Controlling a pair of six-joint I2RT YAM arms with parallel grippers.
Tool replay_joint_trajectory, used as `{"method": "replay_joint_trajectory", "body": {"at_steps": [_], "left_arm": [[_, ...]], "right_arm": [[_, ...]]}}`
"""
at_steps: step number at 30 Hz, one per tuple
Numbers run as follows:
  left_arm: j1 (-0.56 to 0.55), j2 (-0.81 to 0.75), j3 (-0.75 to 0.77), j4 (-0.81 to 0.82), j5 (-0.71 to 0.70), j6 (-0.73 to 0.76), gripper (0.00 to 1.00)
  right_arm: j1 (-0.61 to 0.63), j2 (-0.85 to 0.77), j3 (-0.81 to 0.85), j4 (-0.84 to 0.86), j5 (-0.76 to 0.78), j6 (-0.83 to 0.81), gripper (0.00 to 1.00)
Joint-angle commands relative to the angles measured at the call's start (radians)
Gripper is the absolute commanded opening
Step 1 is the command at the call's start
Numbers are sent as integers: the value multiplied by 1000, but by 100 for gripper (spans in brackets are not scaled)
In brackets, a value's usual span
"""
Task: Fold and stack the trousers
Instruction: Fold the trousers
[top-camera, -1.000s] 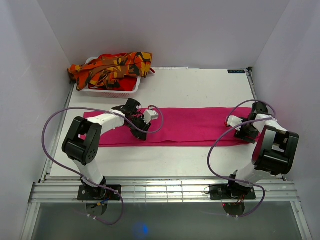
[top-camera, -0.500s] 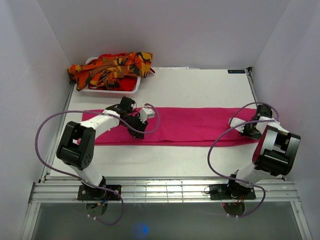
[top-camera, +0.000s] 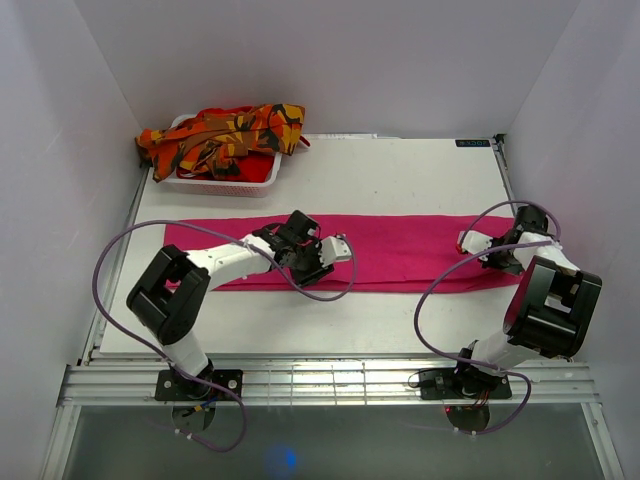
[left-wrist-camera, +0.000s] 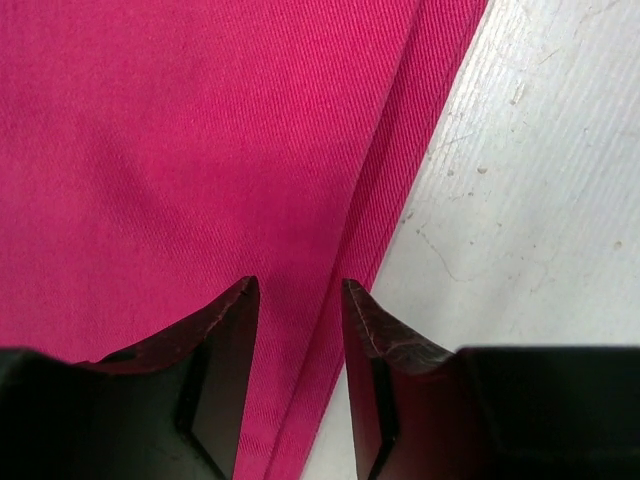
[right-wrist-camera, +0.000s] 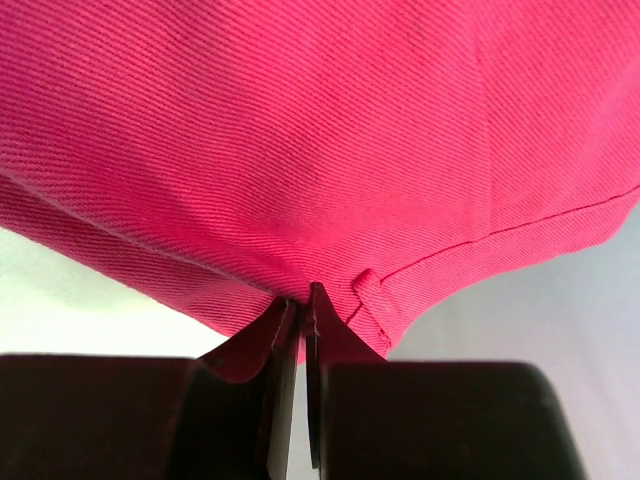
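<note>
Table (top-camera: 420, 175): stretching away from the arm bases toward the far wall.
Basket (top-camera: 222, 184): sitting on the table in its far left corner.
Heaped trousers (top-camera: 225, 135): lying in the basket and spilling over its left and far rims.
Flat trousers (top-camera: 400, 250): lying across the middle of the table, running left to right, nearer than the basket and apart from it.
Left gripper (top-camera: 322, 260): hanging over the flat trousers left of their middle, its tips (left-wrist-camera: 300, 290) straddling a cloth edge beside bare table.
Right gripper (top-camera: 495, 252): sitting at the flat trousers' right end, its tips (right-wrist-camera: 302, 298) meeting the cloth's edge.
</note>
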Motion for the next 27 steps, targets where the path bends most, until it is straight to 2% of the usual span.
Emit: {"method": "replay_joint_trajectory", "body": {"at_steps": [1, 11, 17, 19, 27], "left_arm": [[-38, 16, 28, 70, -67, 10, 50], [-101, 59, 40, 120, -79, -3, 54], [-104, 61, 48, 150, -91, -23, 48], [-106, 61, 53, 150, -90, -23, 45], [-106, 38, 37, 130, -99, -21, 17]], "right_arm": [[-2, -24, 48, -22, -29, -8, 8], [-2, -11, 72, -34, -36, 6, 8], [-2, -16, 78, -41, -39, 4, 8], [-2, -16, 81, -44, -42, 4, 8], [-2, -16, 100, -47, -36, 8, 8]]}}
